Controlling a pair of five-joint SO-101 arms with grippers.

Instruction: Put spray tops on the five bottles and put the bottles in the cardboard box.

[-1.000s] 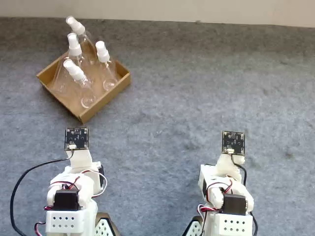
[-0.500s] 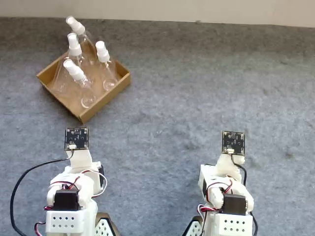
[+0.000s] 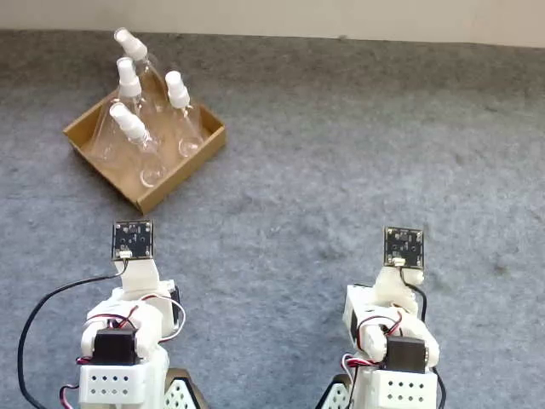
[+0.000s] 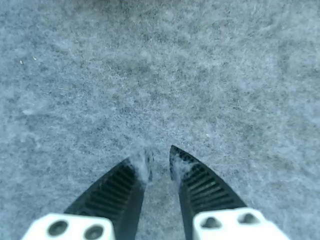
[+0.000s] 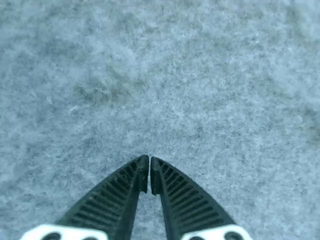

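Both arms parked at the near edge of the desk (image 3: 341,153), the left just in front of the cardboard box (image 3: 183,177) at far left, the right well apart from it. My left hand (image 4: 158,159) hangs just over grey felt, fingers parted a crack, gripping nothing. My right hand (image 5: 149,172) is closed tip to tip, empty, also over bare felt.

The bottles (image 3: 183,128) sit in the box, leaning, each with a white spray top (image 3: 177,88) on. I count four tops. The clear plastic overlaps, so I can't tell whether a fifth bottle is hidden among them.

My judgement: this is the end or wrap-up step. To do it well, I'd keep both hands low and away from the box so nothing gets knocked, and confirm the count before calling it done. If one bottle is missing, I'd approach the box from above, since the leaning bottles look easy to tip.
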